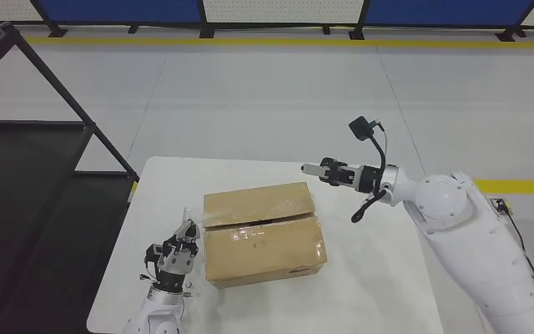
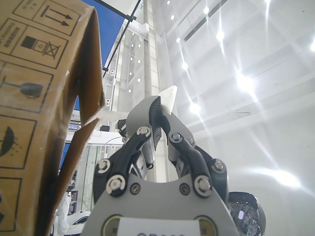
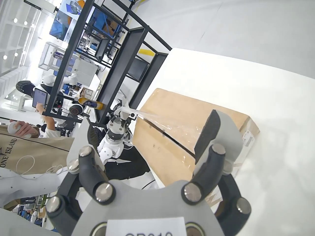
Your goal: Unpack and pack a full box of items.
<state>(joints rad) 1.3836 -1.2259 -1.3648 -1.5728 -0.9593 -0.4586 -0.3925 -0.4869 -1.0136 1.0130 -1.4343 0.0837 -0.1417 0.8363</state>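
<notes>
My left gripper (image 2: 162, 111) is clamped on the end of a strip of clear tape (image 2: 170, 96). The pads cover most of that end, and only a pale tip sticks out past them. The strip is thin and see-through, so it is hard to follow from above. The right wrist view shows it stretched from my fingers to the seam of the cardboard box (image 1: 263, 232). The flaps lie closed apart from a dark slit along that seam, so whatever is inside is hidden. Close beside my left hand the box is cut off: I see one printed wall and a flap corner.

Taking 12 o'clock as away from my body, the box sits in the middle of the white table (image 1: 367, 275), with my left hand just off its wall at 8 o'clock. A black metal frame (image 3: 123, 74) stands beyond the table at 10 o'clock. A white label (image 3: 247, 137) is stuck on the box's end wall.

My left arm rises from the table edge at 7 o'clock, gripper tilted upward. My right gripper (image 3: 150, 120), fingers spread wide with nothing between them, hangs near the box corner at 1 o'clock, its arm stretched in from 3 o'clock.
</notes>
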